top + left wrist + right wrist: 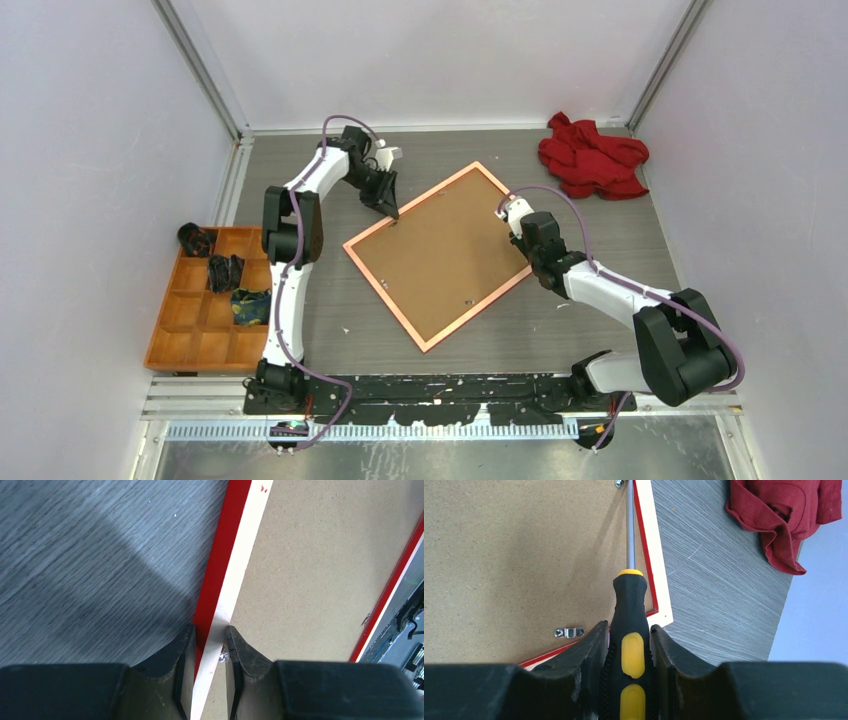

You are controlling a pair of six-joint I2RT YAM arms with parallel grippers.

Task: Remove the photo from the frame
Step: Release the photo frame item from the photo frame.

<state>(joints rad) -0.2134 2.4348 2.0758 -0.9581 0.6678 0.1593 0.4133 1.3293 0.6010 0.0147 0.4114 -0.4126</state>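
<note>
The frame point(385, 296) lies face down in the middle of the table, its orange-pink rim around a plain brown backing board point(440, 255). The photo is hidden under that board. My left gripper point(390, 212) is shut on the frame's far-left rim point(220, 555): one finger is outside the red edge and the other inside, on the board beside a small metal clip point(222, 656). My right gripper point(629, 626) is shut on a black and yellow screwdriver point(630, 605). Its shaft point(629, 530) runs along the frame's right rim point(656, 570) to a metal clip point(619, 483).
A crumpled red cloth point(592, 155) lies at the back right corner. An orange wooden compartment tray point(195, 347) with several dark items sits at the left, beside my left arm. A metal hanger bracket point(569, 632) is fixed to the backing board near my right gripper.
</note>
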